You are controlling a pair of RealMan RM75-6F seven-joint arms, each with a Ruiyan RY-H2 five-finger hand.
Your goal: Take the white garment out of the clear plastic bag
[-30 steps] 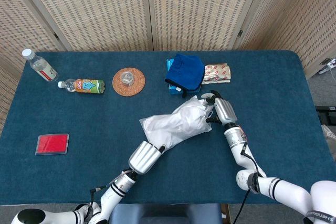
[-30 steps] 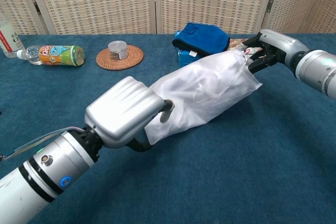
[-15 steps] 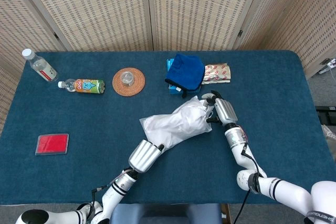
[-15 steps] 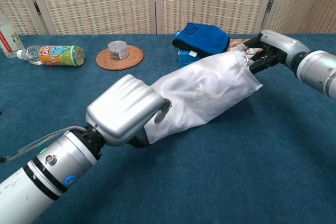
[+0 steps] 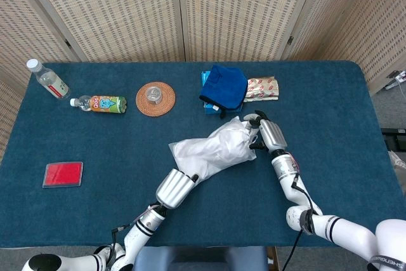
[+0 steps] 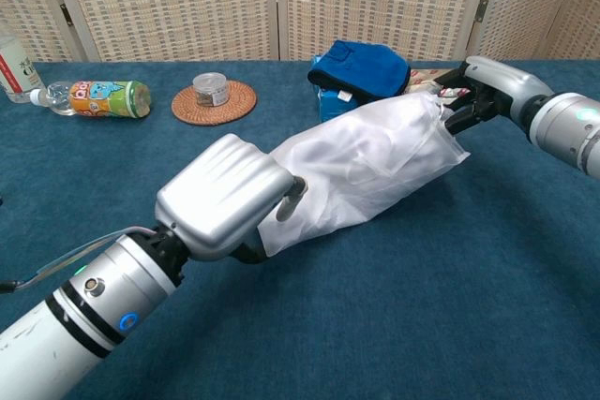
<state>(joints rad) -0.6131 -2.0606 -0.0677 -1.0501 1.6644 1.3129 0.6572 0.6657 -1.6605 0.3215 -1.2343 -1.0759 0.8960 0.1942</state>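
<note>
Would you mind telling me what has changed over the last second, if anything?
Almost nothing. The right robot hand is still at the far end of the clear plastic bag. The left robot hand stays at the bag's near end, and the white garment remains inside.

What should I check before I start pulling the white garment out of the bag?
1. Left hand grips the near end of the bag: ok.
2. Right hand holds the far end: ok.
3. Bag mouth open: cannot tell.
4. Garment fully inside the bag: ok.
5. Room behind the right hand: not ok, the blue cloth and snack packet lie close.
6. Bag resting on the table, not lifted: not ok, its far end is held up.
</note>
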